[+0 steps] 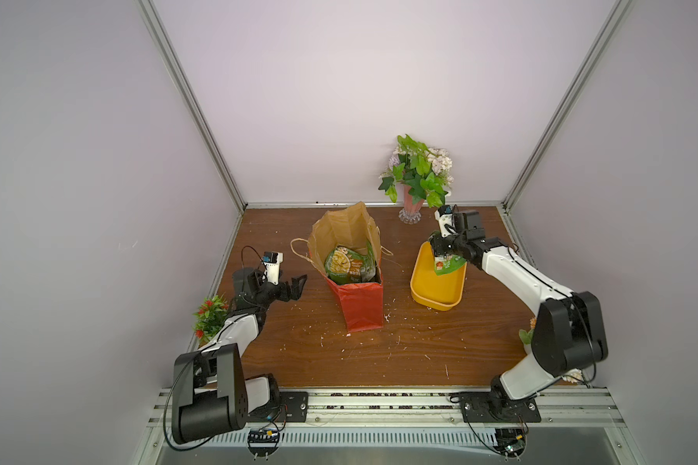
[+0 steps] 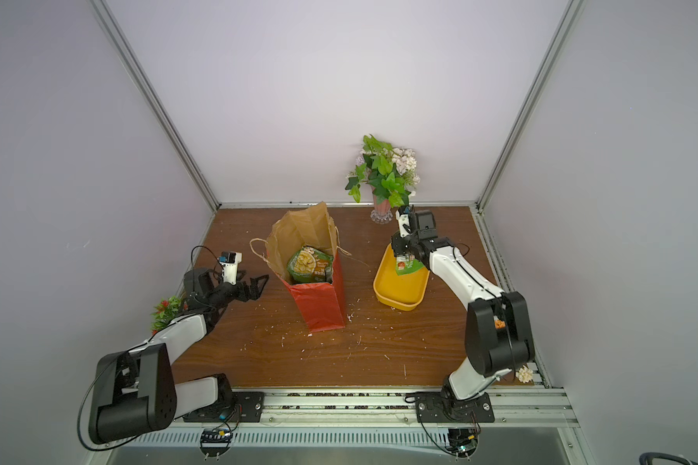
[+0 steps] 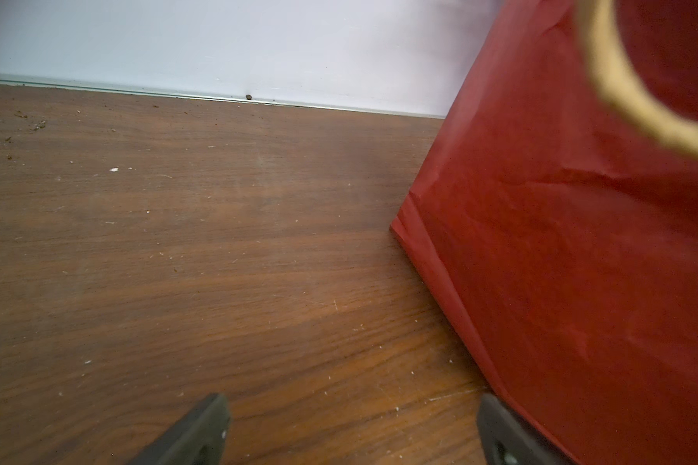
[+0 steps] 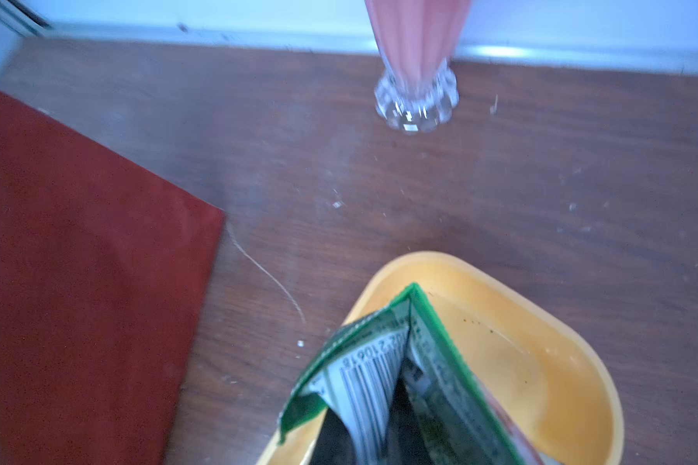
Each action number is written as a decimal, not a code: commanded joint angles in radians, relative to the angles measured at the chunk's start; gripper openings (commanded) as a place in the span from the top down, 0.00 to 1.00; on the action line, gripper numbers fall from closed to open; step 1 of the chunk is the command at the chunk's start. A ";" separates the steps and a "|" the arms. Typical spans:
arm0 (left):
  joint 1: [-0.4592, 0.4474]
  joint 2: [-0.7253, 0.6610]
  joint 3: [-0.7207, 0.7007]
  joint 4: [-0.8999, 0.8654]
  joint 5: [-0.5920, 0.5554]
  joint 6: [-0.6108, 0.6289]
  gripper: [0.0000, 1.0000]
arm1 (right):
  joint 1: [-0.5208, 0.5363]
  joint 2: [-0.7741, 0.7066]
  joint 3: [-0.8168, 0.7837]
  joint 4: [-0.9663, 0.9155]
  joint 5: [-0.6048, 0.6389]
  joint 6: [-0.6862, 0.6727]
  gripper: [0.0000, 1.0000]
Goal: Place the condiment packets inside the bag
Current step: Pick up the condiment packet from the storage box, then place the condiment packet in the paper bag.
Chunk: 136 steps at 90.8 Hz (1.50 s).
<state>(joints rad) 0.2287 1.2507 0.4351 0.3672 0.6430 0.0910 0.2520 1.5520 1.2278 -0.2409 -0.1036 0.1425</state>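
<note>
R gripper (image 1: 440, 257) clamped on green condiment packet (image 1: 451, 265) at far end of yellow tub (image 1: 436, 300), right of red paper bag (image 1: 359, 306). Bag upright at centre w/ other packets (image 1: 343, 263) inside. L gripper (image 1: 298, 288) empty, jaws wide apart, just left of bag.

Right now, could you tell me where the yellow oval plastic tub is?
In both top views the tub sits right of the tall red paper bag, in front of the pink glass vase, under the right hand.
</note>
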 commanded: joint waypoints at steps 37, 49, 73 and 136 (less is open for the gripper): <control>0.065 0.002 0.014 0.024 0.001 -0.052 0.01 | 0.486 -0.155 0.278 0.074 -0.018 0.088 1.00; 0.065 -0.002 0.014 0.030 -0.028 -0.061 0.01 | 0.584 -0.043 0.399 0.108 -0.036 0.103 1.00; 0.066 -0.006 0.011 0.038 -0.048 -0.069 0.01 | 0.610 0.220 0.614 0.081 -0.142 0.171 0.99; 0.066 0.010 0.012 0.041 -0.043 -0.064 0.01 | 0.542 -0.039 0.354 0.154 0.082 0.146 0.26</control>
<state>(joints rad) 0.2806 1.2526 0.4351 0.3931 0.5987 0.0265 0.8223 1.6211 1.6543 -0.1650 -0.0879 0.2955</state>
